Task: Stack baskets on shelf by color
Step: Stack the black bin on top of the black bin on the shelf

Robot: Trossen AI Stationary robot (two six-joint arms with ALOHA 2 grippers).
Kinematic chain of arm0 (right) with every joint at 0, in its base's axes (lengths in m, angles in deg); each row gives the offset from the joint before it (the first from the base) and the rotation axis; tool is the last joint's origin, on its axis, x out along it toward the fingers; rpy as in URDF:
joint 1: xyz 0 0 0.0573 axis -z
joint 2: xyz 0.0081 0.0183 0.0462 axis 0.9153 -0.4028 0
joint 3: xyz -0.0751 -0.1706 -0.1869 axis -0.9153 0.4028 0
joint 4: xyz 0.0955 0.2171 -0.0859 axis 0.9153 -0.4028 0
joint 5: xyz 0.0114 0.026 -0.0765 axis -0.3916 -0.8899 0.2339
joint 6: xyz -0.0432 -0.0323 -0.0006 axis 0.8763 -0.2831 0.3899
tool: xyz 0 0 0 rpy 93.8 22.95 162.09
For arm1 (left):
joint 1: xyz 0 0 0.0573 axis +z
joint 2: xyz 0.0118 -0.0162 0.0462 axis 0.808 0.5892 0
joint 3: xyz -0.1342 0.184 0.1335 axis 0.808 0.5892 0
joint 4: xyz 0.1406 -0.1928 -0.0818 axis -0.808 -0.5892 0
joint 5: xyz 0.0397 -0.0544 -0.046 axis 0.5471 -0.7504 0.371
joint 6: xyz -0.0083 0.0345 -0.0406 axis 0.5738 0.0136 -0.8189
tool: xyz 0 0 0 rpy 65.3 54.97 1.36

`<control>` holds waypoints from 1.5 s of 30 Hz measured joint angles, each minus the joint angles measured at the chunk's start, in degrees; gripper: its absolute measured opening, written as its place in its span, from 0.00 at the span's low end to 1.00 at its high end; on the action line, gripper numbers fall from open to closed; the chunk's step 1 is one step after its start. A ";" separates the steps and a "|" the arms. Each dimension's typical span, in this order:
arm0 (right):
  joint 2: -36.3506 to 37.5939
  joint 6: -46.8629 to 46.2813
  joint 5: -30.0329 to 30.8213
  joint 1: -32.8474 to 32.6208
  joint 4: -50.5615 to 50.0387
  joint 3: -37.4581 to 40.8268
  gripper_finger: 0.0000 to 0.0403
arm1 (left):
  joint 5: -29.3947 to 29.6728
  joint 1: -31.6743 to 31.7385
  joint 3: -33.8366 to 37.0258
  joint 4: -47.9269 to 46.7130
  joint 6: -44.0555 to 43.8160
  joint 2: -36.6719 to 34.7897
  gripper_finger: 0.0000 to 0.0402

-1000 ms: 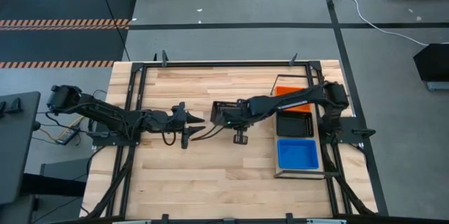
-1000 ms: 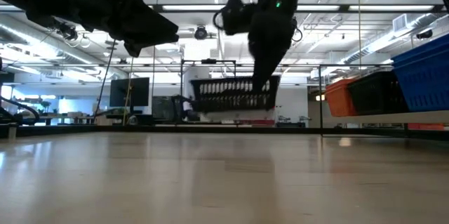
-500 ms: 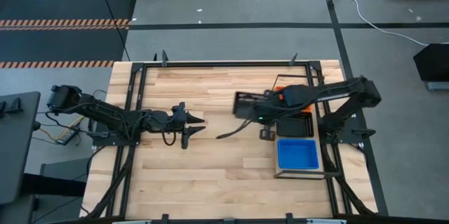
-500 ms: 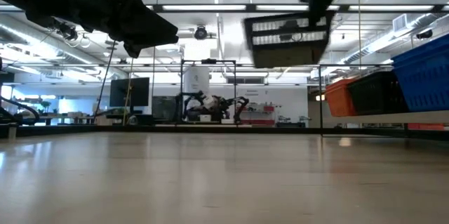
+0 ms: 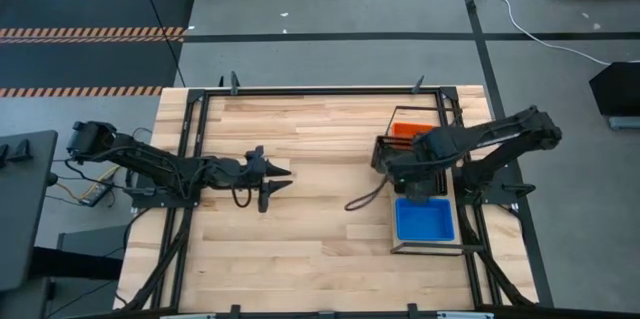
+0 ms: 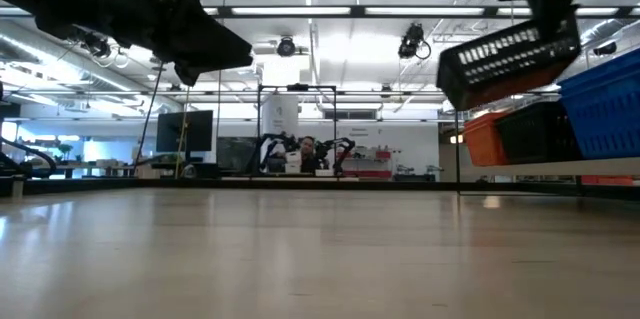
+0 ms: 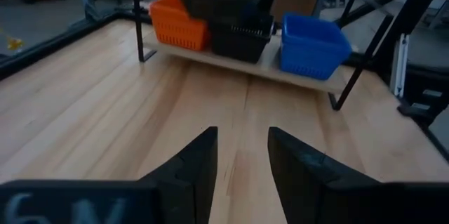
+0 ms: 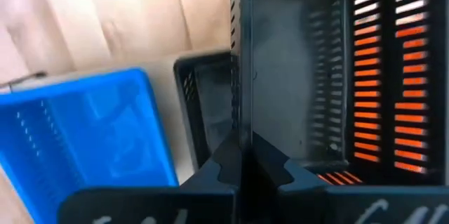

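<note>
My right tool (image 8: 242, 161), pinching a black basket (image 6: 510, 57), has carried it over to the shelf (image 7: 295, 76), nearly above its black match (image 7: 242, 36).

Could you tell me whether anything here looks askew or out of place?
Only the black basket held by the right gripper: it hangs tilted in the air above the shelf, not yet seated on the black basket there.

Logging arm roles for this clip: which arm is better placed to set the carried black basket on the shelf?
Right: the right gripper grips the carried black basket above the shelf; the left gripper hovers mid-table, open.
</note>
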 joint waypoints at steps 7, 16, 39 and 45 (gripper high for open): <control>8.07 -6.11 -1.25 -5.19 -1.17 6.25 0.03 | 0.00 0.00 0.00 -4.92 -0.50 0.07 0.33; 17.45 -10.65 -0.76 -12.40 3.85 18.74 0.03 | 0.00 0.00 -0.02 -1.60 -1.06 0.07 0.33; 17.86 -15.14 -0.87 -17.03 9.16 26.74 0.13 | 0.00 0.00 -0.02 -1.67 -1.43 0.07 0.33; 18.58 -14.58 1.82 -17.03 10.68 23.90 0.17 | 0.00 0.00 -0.02 -1.70 -1.45 0.06 0.33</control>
